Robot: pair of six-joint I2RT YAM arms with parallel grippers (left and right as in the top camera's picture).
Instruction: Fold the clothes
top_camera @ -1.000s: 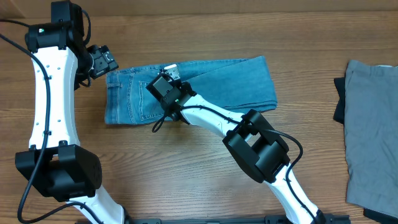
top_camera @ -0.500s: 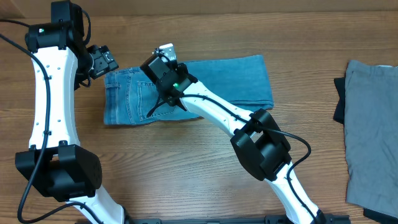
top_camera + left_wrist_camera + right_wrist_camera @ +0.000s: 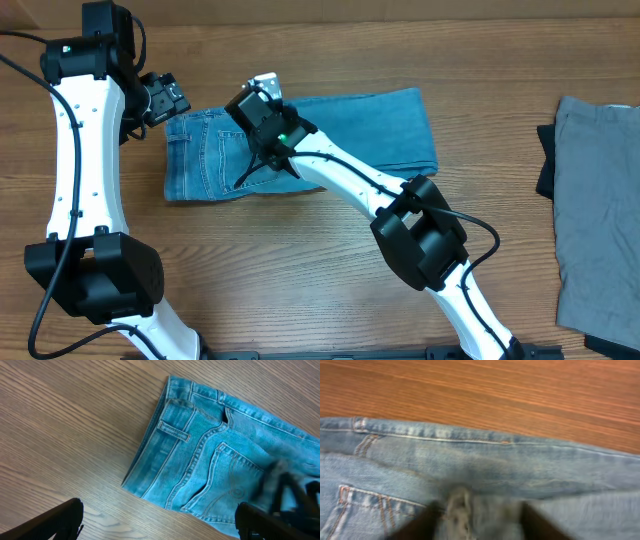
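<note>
Right gripper [image 3: 264, 82] jaws apart over jeans [image 3: 380, 125].
Frayed hem [image 3: 461, 510] sits between them at waist, legs doubled for half-fold; left gripper [image 3: 159, 520] open.

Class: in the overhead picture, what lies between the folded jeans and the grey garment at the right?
Bare wooden table, plus a dark cloth poking out at the grey garment's left edge, apart from the jeans. The overhead view shows it.
</note>
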